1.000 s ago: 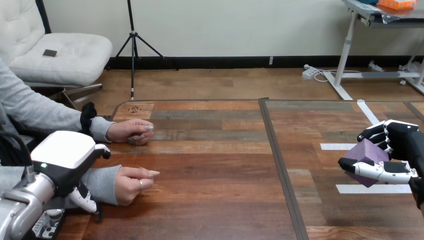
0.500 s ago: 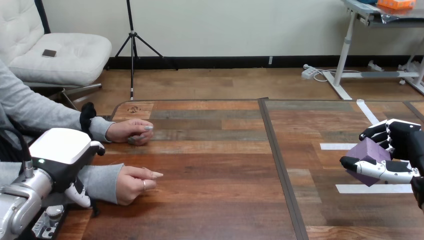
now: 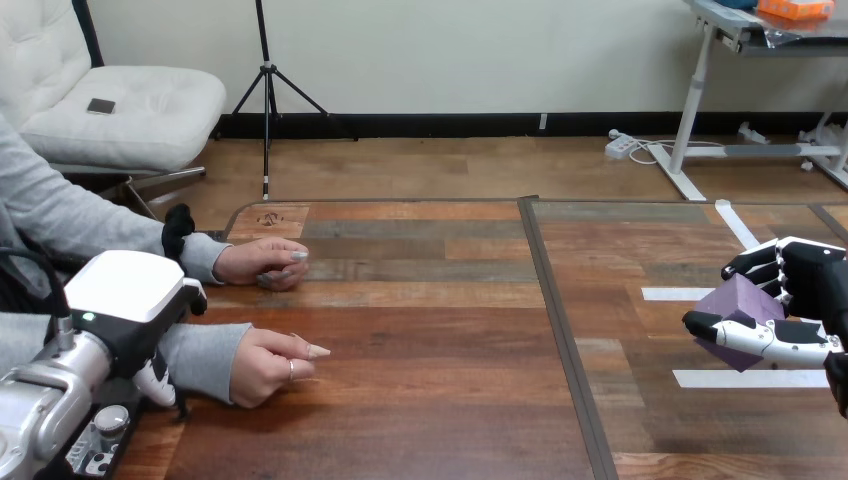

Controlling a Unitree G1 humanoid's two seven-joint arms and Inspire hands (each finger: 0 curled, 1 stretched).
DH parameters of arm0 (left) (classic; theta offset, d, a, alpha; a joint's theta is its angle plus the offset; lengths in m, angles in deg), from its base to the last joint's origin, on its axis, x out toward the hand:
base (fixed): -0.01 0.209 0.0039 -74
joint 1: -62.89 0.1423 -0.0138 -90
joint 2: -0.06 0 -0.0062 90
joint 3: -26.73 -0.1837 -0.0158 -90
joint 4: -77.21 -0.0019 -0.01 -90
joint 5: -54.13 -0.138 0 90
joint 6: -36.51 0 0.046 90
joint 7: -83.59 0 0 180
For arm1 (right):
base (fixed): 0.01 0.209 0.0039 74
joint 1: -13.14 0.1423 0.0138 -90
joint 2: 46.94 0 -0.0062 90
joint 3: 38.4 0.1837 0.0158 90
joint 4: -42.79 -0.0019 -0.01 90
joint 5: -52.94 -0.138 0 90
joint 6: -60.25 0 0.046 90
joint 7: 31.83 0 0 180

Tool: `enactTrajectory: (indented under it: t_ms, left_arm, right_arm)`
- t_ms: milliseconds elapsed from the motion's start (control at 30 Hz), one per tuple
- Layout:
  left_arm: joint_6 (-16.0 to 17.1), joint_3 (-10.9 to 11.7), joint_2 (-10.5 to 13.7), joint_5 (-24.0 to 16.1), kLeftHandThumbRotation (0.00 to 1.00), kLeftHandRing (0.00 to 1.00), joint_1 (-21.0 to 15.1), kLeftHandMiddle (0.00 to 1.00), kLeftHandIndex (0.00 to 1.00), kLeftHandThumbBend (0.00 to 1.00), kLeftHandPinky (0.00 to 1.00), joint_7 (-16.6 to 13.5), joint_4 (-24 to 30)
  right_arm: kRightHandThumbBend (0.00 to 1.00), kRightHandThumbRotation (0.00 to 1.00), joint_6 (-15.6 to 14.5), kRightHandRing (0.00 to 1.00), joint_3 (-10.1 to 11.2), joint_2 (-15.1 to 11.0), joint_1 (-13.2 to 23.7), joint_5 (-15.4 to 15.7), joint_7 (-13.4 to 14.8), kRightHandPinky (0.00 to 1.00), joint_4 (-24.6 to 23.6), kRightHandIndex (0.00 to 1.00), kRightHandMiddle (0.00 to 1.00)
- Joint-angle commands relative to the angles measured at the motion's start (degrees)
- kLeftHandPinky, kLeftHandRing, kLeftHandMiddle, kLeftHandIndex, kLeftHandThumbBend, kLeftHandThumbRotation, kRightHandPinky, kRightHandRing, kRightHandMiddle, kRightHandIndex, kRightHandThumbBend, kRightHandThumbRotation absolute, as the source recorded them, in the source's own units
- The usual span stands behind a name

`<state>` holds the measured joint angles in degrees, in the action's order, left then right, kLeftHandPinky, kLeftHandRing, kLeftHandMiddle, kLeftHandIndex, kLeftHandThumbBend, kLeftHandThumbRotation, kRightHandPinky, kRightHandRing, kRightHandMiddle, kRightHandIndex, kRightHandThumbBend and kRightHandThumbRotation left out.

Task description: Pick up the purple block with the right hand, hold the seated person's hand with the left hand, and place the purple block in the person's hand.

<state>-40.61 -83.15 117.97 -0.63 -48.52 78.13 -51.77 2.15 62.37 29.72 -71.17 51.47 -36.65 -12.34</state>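
Clamping the purple cube block at 3 o'clock, right hand is set. Left hand at 8 o'clock (grasp: can't tell) next needs the person's near hand.

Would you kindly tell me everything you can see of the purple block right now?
The purple block is a plain matte cube with flat faces and crisp edges. It is tilted, one corner uppermost, at the view's right, gripped in the right hand: fingers behind its top, thumb across its near lower face. It appears raised above the table; nothing else touches it.
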Motion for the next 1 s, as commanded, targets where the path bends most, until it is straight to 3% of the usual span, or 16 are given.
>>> enactTrajectory:
  t_ms: [0,467,733,967]
  left_arm:
    - [-1.31,-2.01,-0.95,-0.41,0.04,0.63,-2.76,0.66,0.68,1.0,0.55,0.0,-3.12]
    - [-0.84,-2.8,-1.86,3.09,0.0,0.44,-4.53,0.51,0.53,0.93,0.35,4.66,-5.78]
    - [2.87,-1.66,-1.9,8.27,0.0,0.32,-4.45,0.41,0.44,0.89,0.24,5.63,-6.84]
    - [4.17,-1.68,-1.7,10.66,0.0,0.28,-4.43,0.37,0.41,0.86,0.21,6.17,-7.09]
  right_arm:
    - [0.92,0.0,1.11,0.17,1.5,0.32,4.38,-1.35,-0.23,0.13,-2.67,0.41,0.38]
    - [0.93,0.0,0.69,0.16,1.59,0.17,4.22,-0.27,0.37,0.12,-2.95,0.41,0.38]
    - [0.93,0.0,0.64,0.18,1.72,0.25,4.33,-0.07,0.52,0.13,-2.72,0.41,0.37]
    - [0.93,0.0,-0.12,0.17,1.87,0.52,4.19,-0.76,0.18,0.13,-3.06,0.41,0.37]
